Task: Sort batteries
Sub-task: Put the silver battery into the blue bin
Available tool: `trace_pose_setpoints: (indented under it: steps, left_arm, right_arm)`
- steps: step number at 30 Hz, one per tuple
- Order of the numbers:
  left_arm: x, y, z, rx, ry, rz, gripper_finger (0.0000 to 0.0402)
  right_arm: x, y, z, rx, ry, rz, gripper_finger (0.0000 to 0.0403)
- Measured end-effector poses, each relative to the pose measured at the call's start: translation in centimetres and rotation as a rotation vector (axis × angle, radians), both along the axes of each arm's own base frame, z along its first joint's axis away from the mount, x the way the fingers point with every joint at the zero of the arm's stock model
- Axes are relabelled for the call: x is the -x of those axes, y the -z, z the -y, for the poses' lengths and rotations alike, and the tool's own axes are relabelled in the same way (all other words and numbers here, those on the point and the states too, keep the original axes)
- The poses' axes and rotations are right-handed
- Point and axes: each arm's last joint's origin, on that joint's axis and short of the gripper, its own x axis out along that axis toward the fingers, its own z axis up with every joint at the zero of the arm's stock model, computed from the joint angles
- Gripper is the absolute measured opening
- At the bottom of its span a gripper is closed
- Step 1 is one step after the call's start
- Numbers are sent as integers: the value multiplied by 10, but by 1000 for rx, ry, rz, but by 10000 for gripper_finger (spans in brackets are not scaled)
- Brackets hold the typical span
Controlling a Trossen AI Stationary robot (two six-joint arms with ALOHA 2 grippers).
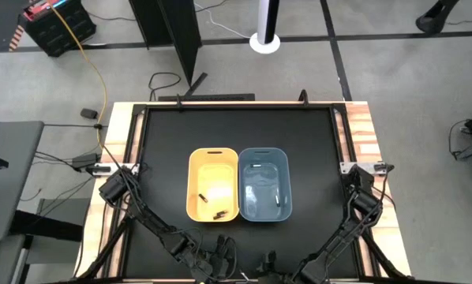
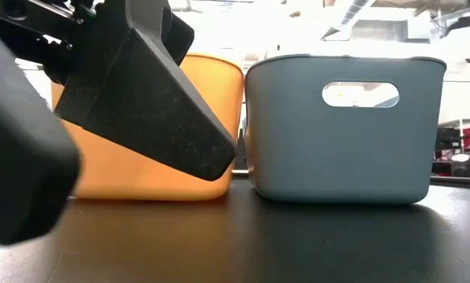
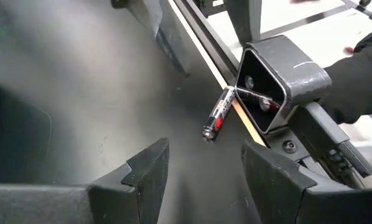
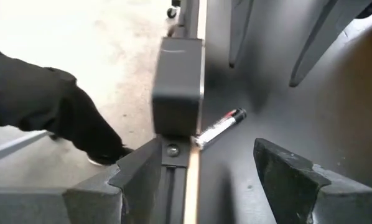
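One battery (image 3: 217, 112), dark and silvery with a red band, lies on its side on the black table at the near edge, against a small dark camera housing (image 3: 279, 78). It also shows in the right wrist view (image 4: 221, 126). My left gripper (image 3: 201, 163) and right gripper (image 4: 204, 163) are both open. They hover low near that edge, with the battery a little ahead of each. The yellow bin (image 1: 213, 185) holds dark batteries (image 1: 219, 214). The blue bin (image 1: 264, 183) holds pale ones (image 1: 278, 202).
The two bins stand side by side mid-table, yellow (image 2: 152, 169) and blue (image 2: 345, 126) in the low view. A dark part of an arm (image 2: 141, 94) hangs close in front of the yellow one. Beyond the near edge rail (image 4: 192, 180), a person's dark trouser leg shows.
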Motion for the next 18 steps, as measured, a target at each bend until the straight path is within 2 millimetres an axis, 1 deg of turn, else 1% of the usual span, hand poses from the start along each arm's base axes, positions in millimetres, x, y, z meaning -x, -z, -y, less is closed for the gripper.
trace_pose_setpoints:
  steps: [4,9,12,16,18]
  left_arm:
    - [0,0,0,0,-1,0,197]
    - [0,0,0,4,-4,-1,197]
    - [0,0,0,5,-6,-2,197]
    - [0,0,0,5,-6,-3,197]
    - [0,0,0,4,-6,-3,197]
  right_arm:
    - [-1,-1,0,-11,3,9,272]
    - [-1,9,-1,-3,10,-7,272]
    - [-2,8,-2,-24,9,11,272]
    - [-7,21,-2,-29,15,4,272]
    - [-9,23,-1,-31,15,1,272]
